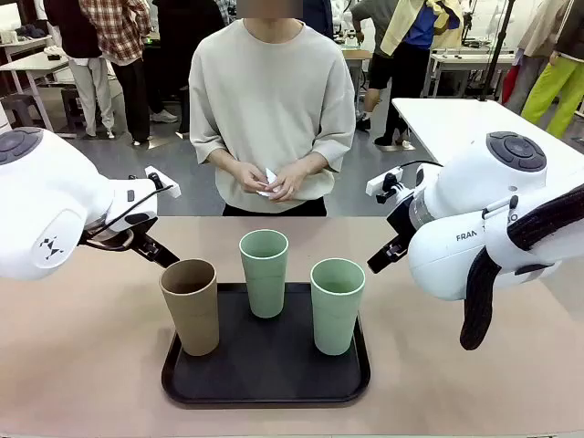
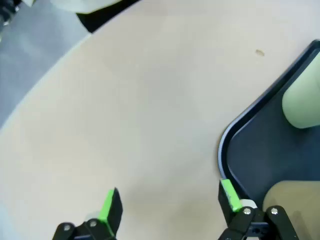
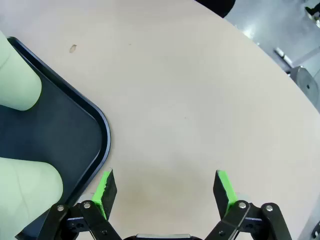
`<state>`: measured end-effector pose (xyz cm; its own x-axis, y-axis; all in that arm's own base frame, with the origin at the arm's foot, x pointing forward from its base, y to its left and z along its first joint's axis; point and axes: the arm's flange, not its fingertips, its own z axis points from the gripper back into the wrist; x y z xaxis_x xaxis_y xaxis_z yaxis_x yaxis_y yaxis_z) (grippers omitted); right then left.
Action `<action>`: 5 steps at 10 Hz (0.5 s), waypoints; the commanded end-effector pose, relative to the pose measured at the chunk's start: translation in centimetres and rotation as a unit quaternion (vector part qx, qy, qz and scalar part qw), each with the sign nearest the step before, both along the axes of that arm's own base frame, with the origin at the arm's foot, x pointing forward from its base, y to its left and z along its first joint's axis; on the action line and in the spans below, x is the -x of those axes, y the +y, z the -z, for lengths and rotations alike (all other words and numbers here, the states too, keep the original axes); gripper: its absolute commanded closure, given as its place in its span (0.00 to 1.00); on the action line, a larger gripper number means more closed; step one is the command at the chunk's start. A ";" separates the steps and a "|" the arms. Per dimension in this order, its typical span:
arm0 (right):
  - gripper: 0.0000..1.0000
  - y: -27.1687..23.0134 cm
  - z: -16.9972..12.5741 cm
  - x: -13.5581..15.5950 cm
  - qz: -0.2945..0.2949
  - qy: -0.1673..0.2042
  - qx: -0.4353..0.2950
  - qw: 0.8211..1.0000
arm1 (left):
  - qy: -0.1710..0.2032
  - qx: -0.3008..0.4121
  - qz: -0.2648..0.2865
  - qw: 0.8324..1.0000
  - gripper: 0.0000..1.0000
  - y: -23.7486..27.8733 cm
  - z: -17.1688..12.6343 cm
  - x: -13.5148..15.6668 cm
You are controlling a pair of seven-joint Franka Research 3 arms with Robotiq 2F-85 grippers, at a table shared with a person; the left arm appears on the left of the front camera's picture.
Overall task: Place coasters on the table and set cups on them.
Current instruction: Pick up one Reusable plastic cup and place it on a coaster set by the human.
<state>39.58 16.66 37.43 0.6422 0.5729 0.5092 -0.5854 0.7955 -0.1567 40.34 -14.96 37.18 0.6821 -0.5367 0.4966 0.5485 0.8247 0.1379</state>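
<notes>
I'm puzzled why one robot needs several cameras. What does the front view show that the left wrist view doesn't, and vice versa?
Front, not wrist: the person's hands holding a white item, the left arm and right arm, and the mint cup at the right of the black tray. Wrist, not front: the left gripper up close, open above the table, and a small speck. Shared: table, tray, the tan cup, one mint cup.

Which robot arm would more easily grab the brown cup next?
Probably the left: the open left gripper hovers beside the tan-brown cup at the tray's left end; the right gripper sits beyond both green cups.
</notes>
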 end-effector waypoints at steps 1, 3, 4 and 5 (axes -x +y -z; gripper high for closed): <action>0.00 0.0 0.0 0.0 0.000 0.000 0.000 1.000 | 0.000 0.000 0.000 1.000 0.00 0.0 0.0 0.0; 0.00 0.0 0.0 0.0 0.000 0.000 0.000 1.000 | 0.000 0.000 0.000 1.000 0.00 0.0 0.0 0.0; 0.00 0.0 0.0 0.0 0.000 0.000 0.000 1.000 | 0.000 0.000 0.000 1.000 0.00 0.0 0.0 0.0; 0.00 0.0 0.0 0.0 0.000 0.000 0.000 1.000 | 0.000 0.000 0.000 1.000 0.00 0.0 0.0 0.0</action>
<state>39.58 16.67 37.43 0.6421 0.5731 0.5092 -0.5855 0.7954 -0.1568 40.34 -14.96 37.19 0.6821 -0.5368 0.4966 0.5485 0.8247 0.1379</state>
